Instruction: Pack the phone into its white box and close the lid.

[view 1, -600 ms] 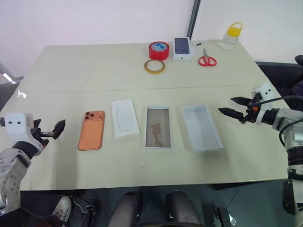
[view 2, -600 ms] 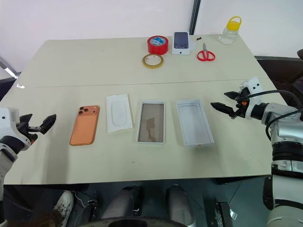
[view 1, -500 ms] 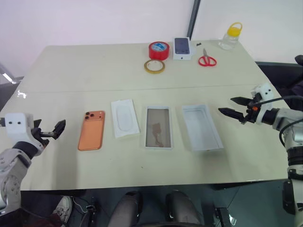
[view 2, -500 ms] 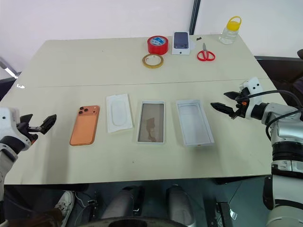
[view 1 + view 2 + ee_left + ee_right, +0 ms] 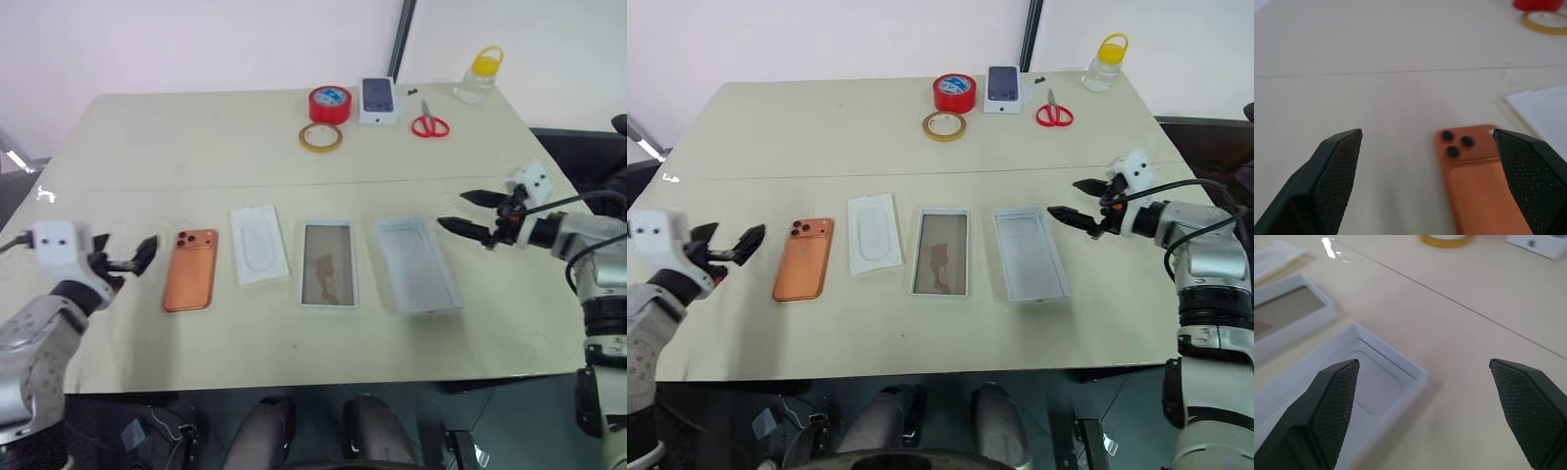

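The phone [image 5: 190, 268] lay face down on the table [image 5: 196, 147], apart from the white box [image 5: 327, 263] and lid [image 5: 418, 264], while the left gripper [image 5: 137, 257] and right gripper [image 5: 465, 213] hung spread wide, grasping nothing.

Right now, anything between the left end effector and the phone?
Nothing: bare tabletop separates the open left end effector from the phone, as the right eye view and left wrist view show.
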### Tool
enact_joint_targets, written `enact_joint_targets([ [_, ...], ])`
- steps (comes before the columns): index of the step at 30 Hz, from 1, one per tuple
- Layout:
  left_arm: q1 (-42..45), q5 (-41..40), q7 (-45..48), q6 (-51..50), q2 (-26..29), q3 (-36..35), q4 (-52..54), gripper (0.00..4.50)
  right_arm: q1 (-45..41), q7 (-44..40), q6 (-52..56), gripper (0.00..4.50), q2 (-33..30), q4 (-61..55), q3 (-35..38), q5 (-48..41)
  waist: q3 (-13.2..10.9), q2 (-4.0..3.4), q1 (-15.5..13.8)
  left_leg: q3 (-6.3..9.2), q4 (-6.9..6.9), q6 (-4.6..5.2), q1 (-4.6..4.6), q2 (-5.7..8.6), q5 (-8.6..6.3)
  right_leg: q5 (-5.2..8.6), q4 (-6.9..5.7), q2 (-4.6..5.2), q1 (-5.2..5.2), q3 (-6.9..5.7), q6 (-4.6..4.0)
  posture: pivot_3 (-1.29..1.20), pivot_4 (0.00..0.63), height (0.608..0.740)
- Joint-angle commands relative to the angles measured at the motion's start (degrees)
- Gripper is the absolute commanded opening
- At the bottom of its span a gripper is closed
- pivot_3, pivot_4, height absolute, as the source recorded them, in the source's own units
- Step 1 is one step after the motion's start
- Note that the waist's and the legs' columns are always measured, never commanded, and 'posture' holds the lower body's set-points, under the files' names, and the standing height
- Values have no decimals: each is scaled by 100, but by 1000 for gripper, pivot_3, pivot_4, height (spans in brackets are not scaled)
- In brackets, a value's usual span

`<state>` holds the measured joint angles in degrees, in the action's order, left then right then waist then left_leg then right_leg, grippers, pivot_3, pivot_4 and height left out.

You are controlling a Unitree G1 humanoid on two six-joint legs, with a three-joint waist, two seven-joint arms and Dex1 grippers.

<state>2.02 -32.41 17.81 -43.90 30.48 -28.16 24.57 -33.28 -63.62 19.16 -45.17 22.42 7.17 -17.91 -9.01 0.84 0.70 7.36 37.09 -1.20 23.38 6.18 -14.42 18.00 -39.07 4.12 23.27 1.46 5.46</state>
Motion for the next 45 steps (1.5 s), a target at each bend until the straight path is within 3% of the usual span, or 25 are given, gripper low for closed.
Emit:
enact_joint_targets([
  [1,239,-241,-83,-391,-125,673,562,4500,260,-58,334,4451,97,-1261,-84,-334,0,0,-3,0,0,0,0,0,0,0,0,0,0,0,0,0,150,740],
  [6,340,-486,-136,-719,-385,1105,651,4500,727,312,946,4451,412,-2799,-359,-579,0,0,22,1,-1,-1,0,-1,0,0,-2,-2,2,1,0,0,150,740],
  [10,811,-639,-1162,-1471,-1168,1113,451,4500,885,553,1202,4451,464,-3621,-762,-454,0,2,-17,3,5,0,1,1,0,0,-2,-1,1,0,0,0,150,740],
  [20,1316,-766,-2211,-2868,-1947,787,275,4500,1019,825,1280,4451,662,-4047,-1103,-496,2,16,-1,4,6,-2,0,1,1,0,-3,-3,0,-2,2,0,150,740],
  [30,2123,-1018,-2331,-3668,-2627,96,-400,4500,983,807,1084,4451,655,-4282,-1365,-371,2,17,-21,4,9,-3,0,3,2,0,-2,-3,-3,-4,2,0,150,740],
  [33,2223,-905,-2311,-3783,-2624,75,-615,3622,1008,789,1095,4500,671,-4444,-1438,-376,3,17,-20,4,9,-3,0,4,2,0,-2,-2,-4,-5,2,0,150,740],
  [40,2319,-744,-2290,-3755,-2574,12,-830,89,1095,789,1173,4500,580,-4689,-1652,-276,3,19,-22,4,9,-3,0,4,2,0,-2,-2,-4,-5,2,0,150,740],
  [45,2396,-731,-2326,-3715,-2621,-143,-876,34,1104,557,1311,4500,236,-4833,-1986,-133,3,19,-14,5,9,-4,0,4,2,0,-1,-2,-4,-5,2,0,150,740],
])
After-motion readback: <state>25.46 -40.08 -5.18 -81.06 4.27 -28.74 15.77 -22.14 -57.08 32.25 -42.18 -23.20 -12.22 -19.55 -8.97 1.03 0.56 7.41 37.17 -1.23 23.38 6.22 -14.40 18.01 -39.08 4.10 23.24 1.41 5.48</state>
